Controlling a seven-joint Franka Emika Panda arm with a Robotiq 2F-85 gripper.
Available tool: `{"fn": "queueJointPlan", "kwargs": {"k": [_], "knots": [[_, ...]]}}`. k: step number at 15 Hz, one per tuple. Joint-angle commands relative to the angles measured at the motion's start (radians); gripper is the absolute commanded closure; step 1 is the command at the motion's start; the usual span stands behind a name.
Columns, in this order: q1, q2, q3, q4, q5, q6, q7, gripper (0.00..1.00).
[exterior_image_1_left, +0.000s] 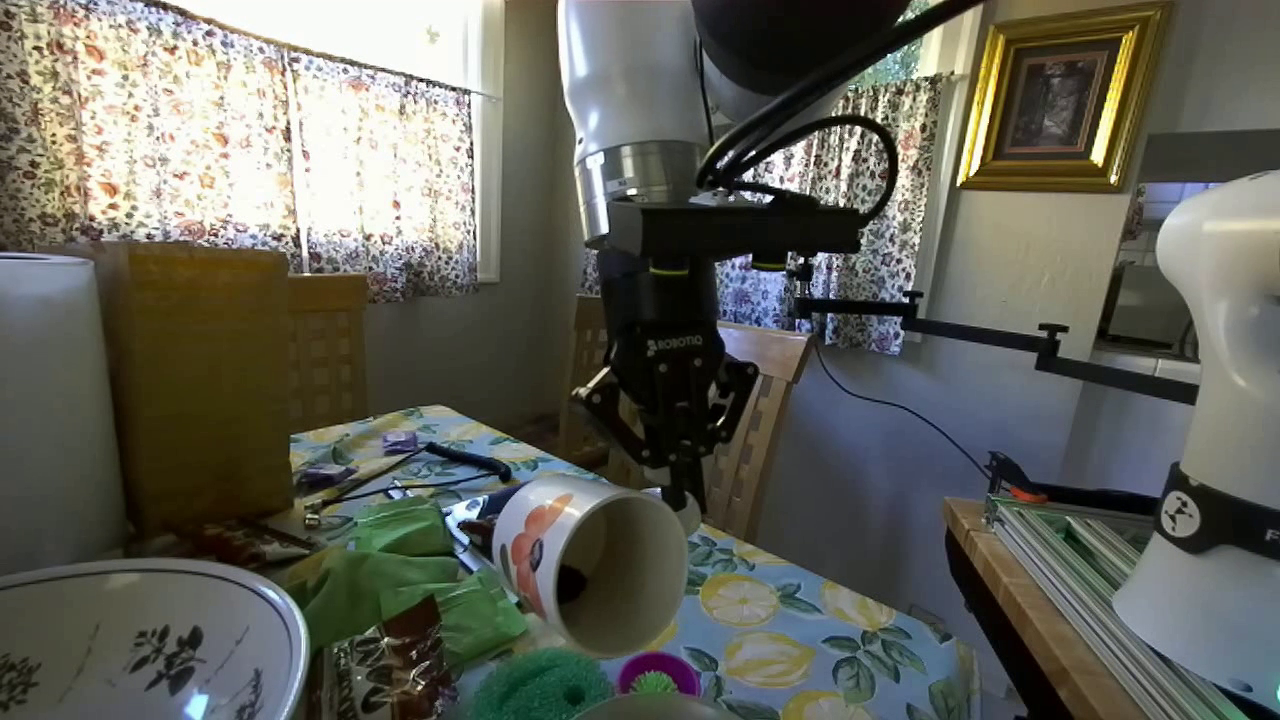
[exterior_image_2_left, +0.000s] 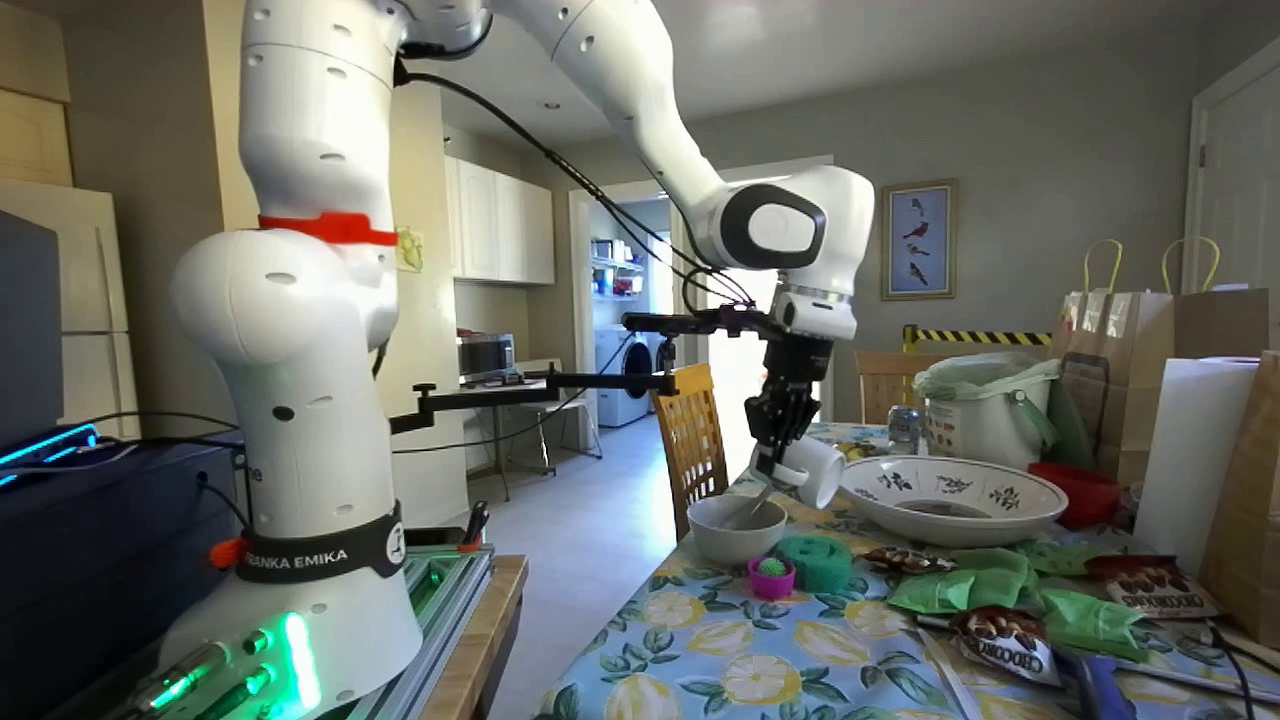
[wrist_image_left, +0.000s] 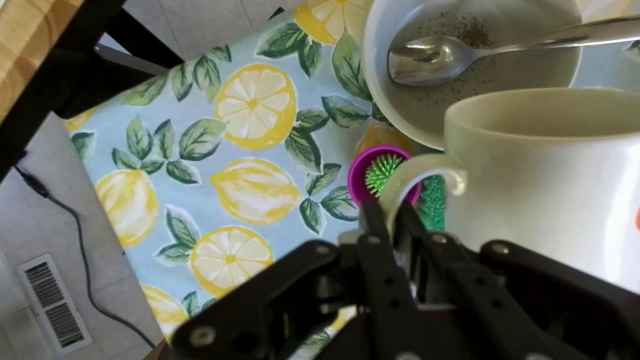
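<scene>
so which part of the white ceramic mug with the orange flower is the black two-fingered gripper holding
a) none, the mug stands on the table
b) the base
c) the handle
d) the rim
c, since in the wrist view the black two-fingered gripper is closed on the curved white handle of the ceramic mug.

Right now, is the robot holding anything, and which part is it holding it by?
Yes, a white mug: the gripper has it pinched by its handle.
</scene>
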Motion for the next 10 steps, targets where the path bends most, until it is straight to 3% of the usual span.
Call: {"fn": "queueJointPlan", "kwargs": {"k": [1, 4, 5, 10], "knots": [[0.007, -0.080, 0.018, -0.076, -0.057, 0.049, 0.078, 0.97], [0.001, -0.094, 0.031, -0.091, -0.081, 0.047, 0.091, 0.97], [-0.006, -0.043, 0.031, -0.052, -0.063, 0.034, 0.068, 0.89], [-0.007, -0.054, 0.035, -0.066, -0.064, 0.035, 0.068, 0.89]]}}
